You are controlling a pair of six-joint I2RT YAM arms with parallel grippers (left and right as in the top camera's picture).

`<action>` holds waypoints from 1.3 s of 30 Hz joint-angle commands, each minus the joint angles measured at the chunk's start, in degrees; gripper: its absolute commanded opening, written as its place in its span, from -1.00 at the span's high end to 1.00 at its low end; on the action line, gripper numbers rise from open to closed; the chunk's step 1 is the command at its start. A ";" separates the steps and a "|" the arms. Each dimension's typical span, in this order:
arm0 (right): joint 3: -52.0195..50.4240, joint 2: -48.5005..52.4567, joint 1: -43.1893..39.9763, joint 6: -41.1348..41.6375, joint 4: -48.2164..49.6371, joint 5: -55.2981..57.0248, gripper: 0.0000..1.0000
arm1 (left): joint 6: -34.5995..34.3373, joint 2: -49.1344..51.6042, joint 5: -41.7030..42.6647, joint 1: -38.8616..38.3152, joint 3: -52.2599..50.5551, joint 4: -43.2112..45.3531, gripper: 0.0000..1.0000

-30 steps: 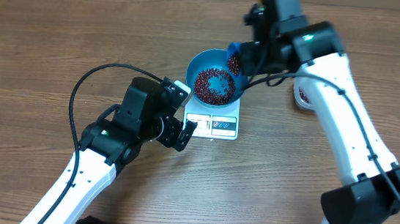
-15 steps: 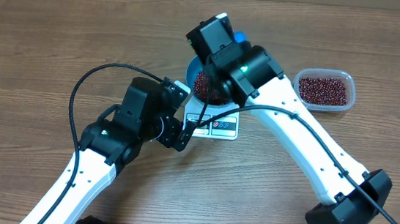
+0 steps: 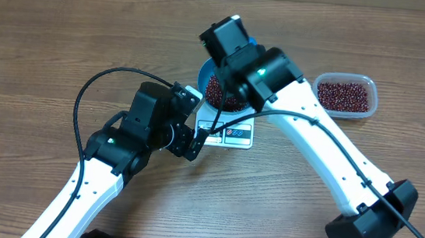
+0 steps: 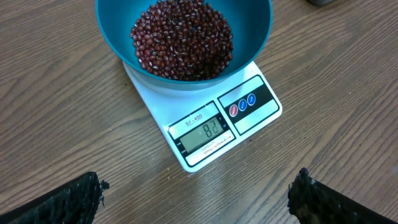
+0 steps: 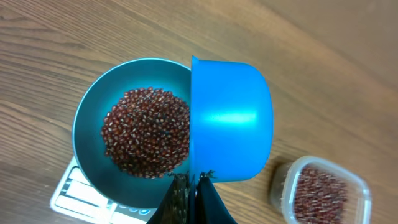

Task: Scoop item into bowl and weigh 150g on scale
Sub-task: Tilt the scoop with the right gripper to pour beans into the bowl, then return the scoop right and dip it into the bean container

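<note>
The small dark red-brown beans lie in the round blue plastic bowl on the flat white scale. The right tool pinches a blue plastic scoop tipped above the bowl's rim. The left tool, spread wide, faces the scale. A clear plastic tub stands apart on the wooden counter.
</note>
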 commanded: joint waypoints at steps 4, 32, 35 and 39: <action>2.45 -6.51 -12.98 1.27 -1.77 -16.11 0.93 | -0.72 0.33 -0.35 0.20 -0.07 0.02 -0.99; -14.73 -3.04 -47.34 -4.07 0.74 -20.79 0.93 | -0.72 0.33 -0.35 0.20 -0.07 0.02 -0.99; -17.62 -2.99 -47.08 -5.29 4.13 -20.79 0.93 | -0.72 0.33 -0.35 0.20 -0.07 0.02 -0.99; -20.20 -2.84 -45.42 -5.25 7.52 -19.32 0.93 | -0.72 0.33 -0.35 0.20 -0.07 0.02 -0.99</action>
